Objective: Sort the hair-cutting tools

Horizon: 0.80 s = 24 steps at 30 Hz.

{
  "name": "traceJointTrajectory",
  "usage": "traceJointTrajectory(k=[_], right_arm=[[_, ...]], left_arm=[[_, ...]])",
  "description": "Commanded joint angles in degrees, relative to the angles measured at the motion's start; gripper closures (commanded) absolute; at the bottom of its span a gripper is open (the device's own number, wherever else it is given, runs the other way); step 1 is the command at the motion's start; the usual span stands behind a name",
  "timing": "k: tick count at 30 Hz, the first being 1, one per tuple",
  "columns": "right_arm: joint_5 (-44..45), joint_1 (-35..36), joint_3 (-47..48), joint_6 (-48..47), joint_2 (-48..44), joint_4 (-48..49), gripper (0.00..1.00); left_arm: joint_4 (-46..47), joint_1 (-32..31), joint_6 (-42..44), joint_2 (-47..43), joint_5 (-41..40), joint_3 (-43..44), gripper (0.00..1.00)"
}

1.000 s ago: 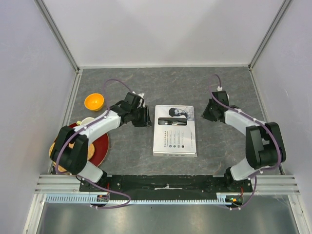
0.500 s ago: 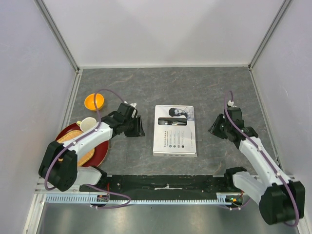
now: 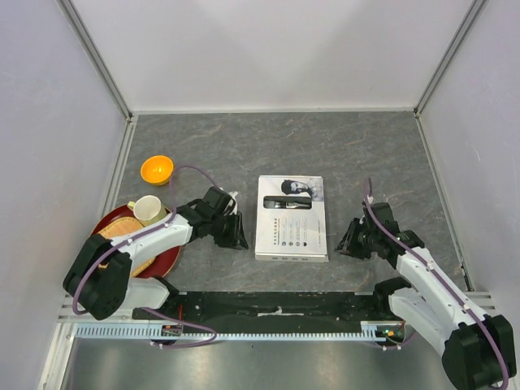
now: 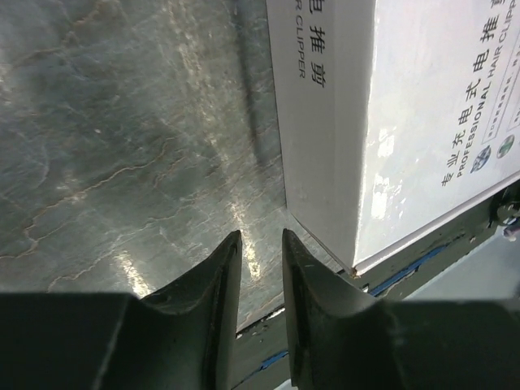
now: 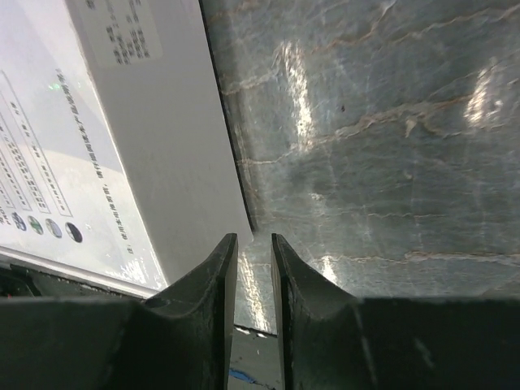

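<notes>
The hair-cutting tools are hidden; none lie loose on the table. A closed white cardboard box [image 3: 292, 218] with printed text and a dark clipper picture near its far end lies flat at the table's middle. My left gripper [image 3: 238, 231] hovers low just left of the box's near-left corner [image 4: 325, 162], its jaws a narrow gap apart with nothing between them [image 4: 262, 244]. To the right of the box's near-right corner [image 5: 162, 146] my right gripper [image 3: 348, 242] stands the same way, slightly open and empty [image 5: 253, 244].
An orange bowl [image 3: 157, 169] sits at the far left. Nearer on the left, a red plate [image 3: 166, 250] carries a cream cup [image 3: 147, 209] and a tan flat item [image 3: 122, 236]. The black mounting rail [image 3: 276, 305] runs along the near edge.
Both arms have drawn back toward the near edge. The left gripper moved from the box's far-left side to its near-left corner, the right from far right down to the near-right corner.
</notes>
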Motion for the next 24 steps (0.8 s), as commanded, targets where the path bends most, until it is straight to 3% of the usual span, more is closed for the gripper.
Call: traceJointTrajectory(k=[1,24], right_arm=[[-2.73,2.35,-1.85,2.10,1.20,3.26,0.70],[-11.70,6.40,-10.29,11.15,3.93,21.64,0.72]], left_arm=[[2.96,-2.08,-2.25,1.22,3.24,-0.40,0.69],[21.14,-3.23,-4.53,3.59,17.39,-5.41,0.72]])
